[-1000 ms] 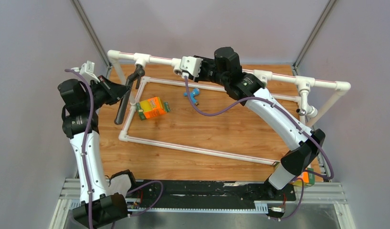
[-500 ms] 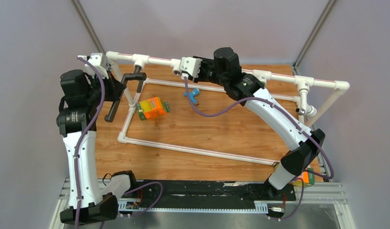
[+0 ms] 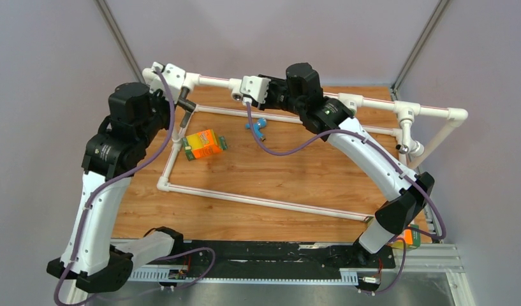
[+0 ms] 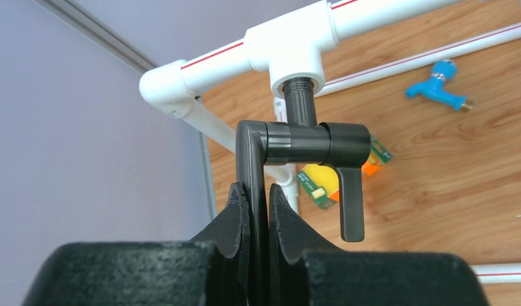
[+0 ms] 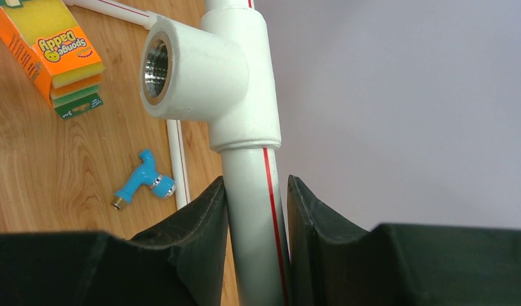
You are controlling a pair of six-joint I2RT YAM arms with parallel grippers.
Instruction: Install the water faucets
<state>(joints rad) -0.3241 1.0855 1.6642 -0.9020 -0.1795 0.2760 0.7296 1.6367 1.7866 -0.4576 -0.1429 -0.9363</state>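
The dark-brown L-shaped faucet (image 4: 296, 143) hangs under the leftmost tee socket (image 4: 296, 54) of the white pipe frame, its threaded end in the socket mouth. My left gripper (image 4: 257, 197) is shut on the faucet's long tube; in the top view it (image 3: 175, 95) sits at the frame's back left corner. My right gripper (image 5: 256, 191) is shut on the top pipe (image 5: 251, 172) just beside an empty tee socket (image 5: 181, 70); the top view shows it (image 3: 277, 89) at the bar's middle. A small blue faucet (image 3: 256, 125) lies on the table.
An orange sponge box (image 3: 202, 144) lies inside the frame's floor rectangle (image 3: 264, 201). A small white-chrome tap (image 3: 407, 148) hangs at the right tee. Another orange box (image 3: 410, 237) sits by the right arm's base. Purple walls stand close on both sides.
My left arm has moved up and turned its gripper, raising the dark faucet from just below the leftmost tee into its socket mouth. The right arm has not moved.
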